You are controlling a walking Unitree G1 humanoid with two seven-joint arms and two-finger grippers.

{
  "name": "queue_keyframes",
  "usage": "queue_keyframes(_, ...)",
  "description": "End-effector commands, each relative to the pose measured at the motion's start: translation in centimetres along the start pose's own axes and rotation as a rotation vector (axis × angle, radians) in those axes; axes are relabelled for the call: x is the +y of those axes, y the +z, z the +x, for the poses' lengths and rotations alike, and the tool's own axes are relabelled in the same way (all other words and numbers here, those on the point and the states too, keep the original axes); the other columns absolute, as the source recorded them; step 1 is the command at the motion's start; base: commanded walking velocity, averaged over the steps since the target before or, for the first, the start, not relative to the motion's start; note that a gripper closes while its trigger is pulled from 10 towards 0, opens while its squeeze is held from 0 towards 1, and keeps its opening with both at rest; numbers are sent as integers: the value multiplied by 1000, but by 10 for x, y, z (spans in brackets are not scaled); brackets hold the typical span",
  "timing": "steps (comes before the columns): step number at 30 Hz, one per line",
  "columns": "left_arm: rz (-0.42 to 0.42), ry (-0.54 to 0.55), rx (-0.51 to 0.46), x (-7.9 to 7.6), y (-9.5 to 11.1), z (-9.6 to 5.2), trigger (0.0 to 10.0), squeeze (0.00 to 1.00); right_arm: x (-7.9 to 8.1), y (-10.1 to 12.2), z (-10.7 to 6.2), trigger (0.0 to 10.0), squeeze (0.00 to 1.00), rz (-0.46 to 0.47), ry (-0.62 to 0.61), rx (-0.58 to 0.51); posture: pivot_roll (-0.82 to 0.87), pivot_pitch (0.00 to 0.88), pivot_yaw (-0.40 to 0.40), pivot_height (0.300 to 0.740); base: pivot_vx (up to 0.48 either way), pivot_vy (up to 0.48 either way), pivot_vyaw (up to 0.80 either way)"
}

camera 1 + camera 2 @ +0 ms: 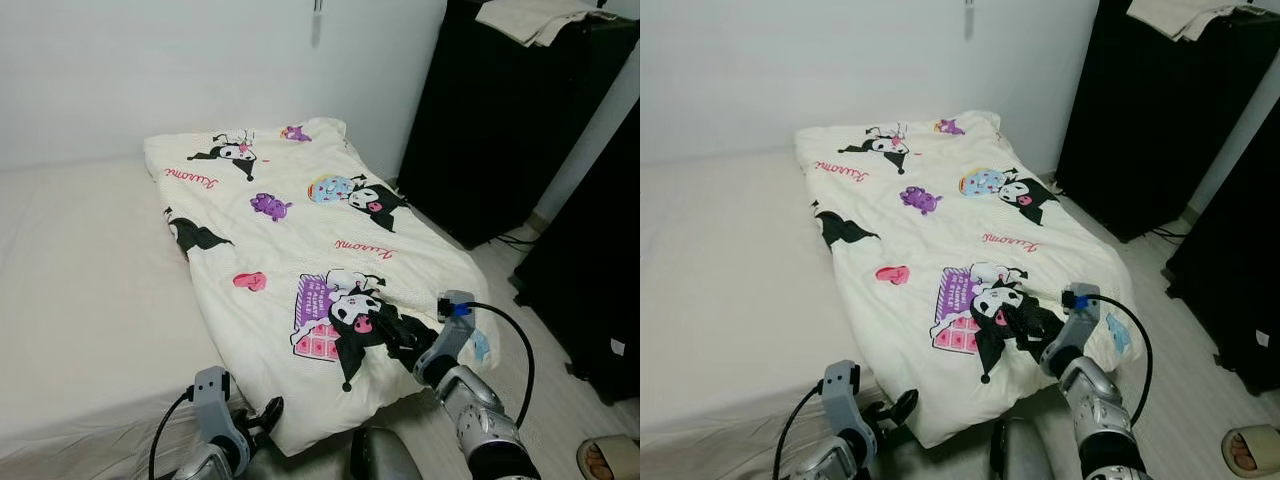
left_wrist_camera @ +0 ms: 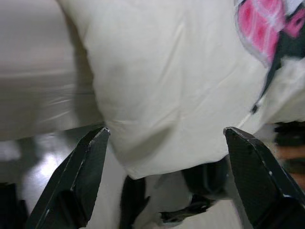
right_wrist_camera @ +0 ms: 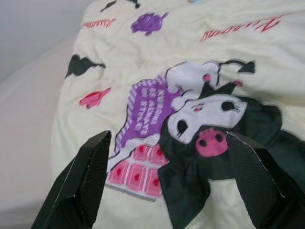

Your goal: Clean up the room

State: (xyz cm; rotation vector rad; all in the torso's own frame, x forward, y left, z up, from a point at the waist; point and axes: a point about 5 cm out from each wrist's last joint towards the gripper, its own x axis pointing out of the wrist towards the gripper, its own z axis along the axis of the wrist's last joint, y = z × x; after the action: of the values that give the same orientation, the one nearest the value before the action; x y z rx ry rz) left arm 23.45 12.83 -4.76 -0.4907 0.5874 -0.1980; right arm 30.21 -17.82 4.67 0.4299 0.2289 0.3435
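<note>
- A cream blanket (image 1: 300, 250) with cartoon pictures lies spread on the right side of the white bed (image 1: 80, 290); its near edge hangs over the bed's end.
- Red curly writing on it looks like "Kuromi". The words in its purple patch are too small to read.
- The left gripper (image 2: 164, 181) is low at the blanket's hanging corner, fingers wide apart.
- The right gripper (image 3: 167, 181) reaches over the black cartoon figure, fingers spread too.
- A black cabinet (image 1: 500, 120) stands by the wall.

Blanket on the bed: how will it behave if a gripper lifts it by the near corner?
Probably floppy: the blanket lies in soft creases and droops over the mattress edge by the open left gripper. Likely light but bulky, since it looks puffy. Expect the rest to drag along the mattress.
</note>
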Motion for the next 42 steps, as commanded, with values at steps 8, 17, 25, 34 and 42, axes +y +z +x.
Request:
queue_keyframes(8, -60, 39, -44, 2, 0, -1, 10000, 0, 4, 7, -14, 10000, 0, 23, 3, -32, -171, 208, -83, 546, 0, 0, 0)
queue_keyframes(17, -49, 22, -44, -15, 4, 9, 10000, 0, 18, 16, -22, 10000, 0, 3, 16, 18, -205, 228, -92, 536, 0, 0, 0)
queue_keyframes(25, -7, -31, -85, -22, 20, 15, 10000, 0, 28, 24, -26, 10000, 0, -27, 32, -20, -206, 232, -75, 506, 0, 0, 0)
queue_keyframes(34, 7, 31, -227, -16, 51, 18, 10000, 0, 42, 32, -30, 10000, 0, -14, 87, -29, -201, 234, -72, 471, 0, 0, 0)
queue_keyframes(42, -56, 74, -326, -2, 77, 16, 10000, 0, 49, 37, -28, 10000, 0, -21, 115, -33, -182, 228, -74, 446, 0, 0, 0)
